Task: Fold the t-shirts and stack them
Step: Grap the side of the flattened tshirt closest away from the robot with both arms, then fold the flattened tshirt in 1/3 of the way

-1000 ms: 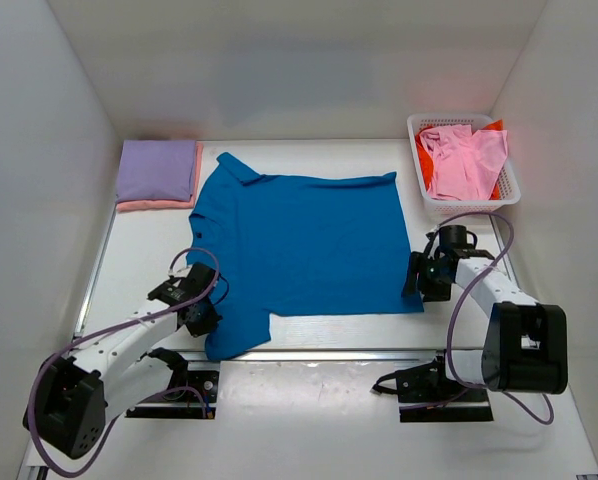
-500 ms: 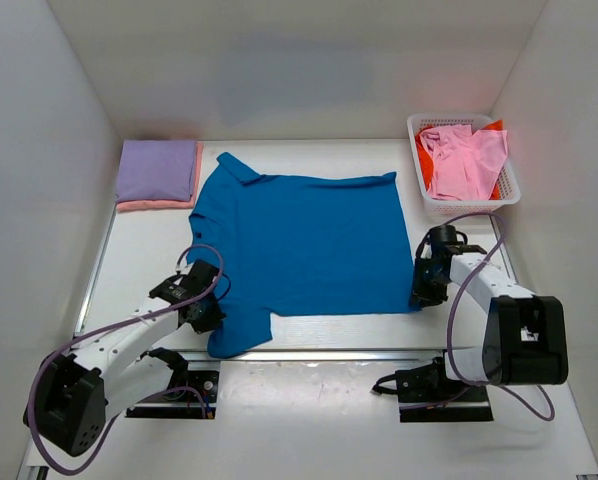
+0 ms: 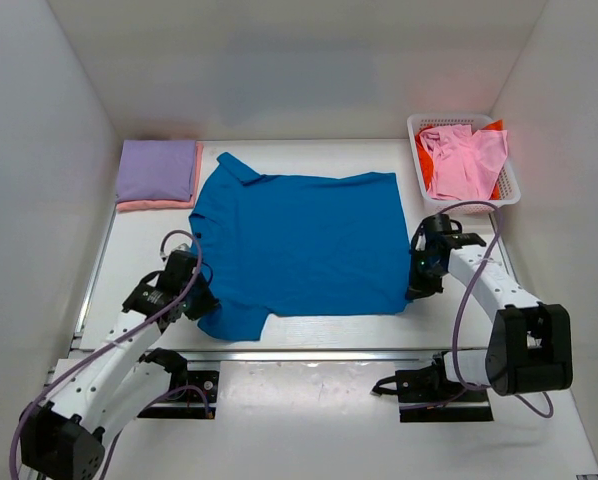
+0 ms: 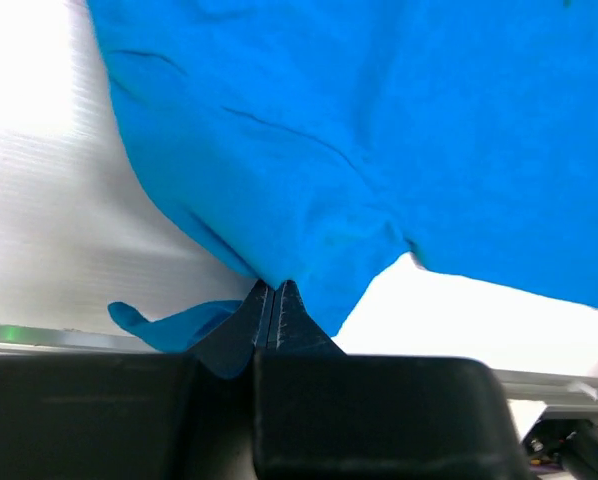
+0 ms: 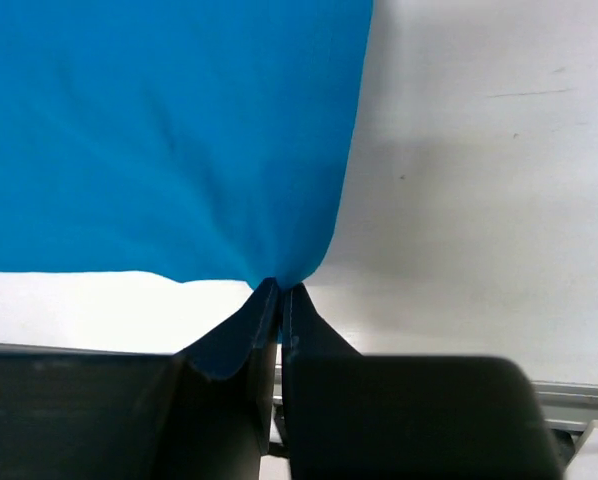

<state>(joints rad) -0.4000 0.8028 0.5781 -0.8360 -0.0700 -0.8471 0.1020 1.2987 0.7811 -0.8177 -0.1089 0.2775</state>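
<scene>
A bright blue collared t-shirt (image 3: 299, 240) lies spread flat across the middle of the table. My left gripper (image 3: 201, 303) is shut on its near left sleeve (image 4: 279, 250), with cloth pinched between the jaws. My right gripper (image 3: 415, 290) is shut on the shirt's near right hem corner (image 5: 279, 265), lifting it slightly. A folded lavender t-shirt (image 3: 157, 170) rests on a folded salmon one (image 3: 154, 205) at the back left. Crumpled pink (image 3: 464, 160) and orange-red (image 3: 424, 165) t-shirts sit in the basket.
The white mesh basket (image 3: 426, 203) stands at the back right corner. White enclosure walls surround the table on three sides. A metal rail (image 3: 329, 353) runs along the near edge by the arm bases.
The right gripper closed on the shirt's near right corner and lifted it slightly. The left arm pulled the sleeve up and back, shifting the near left cloth.
</scene>
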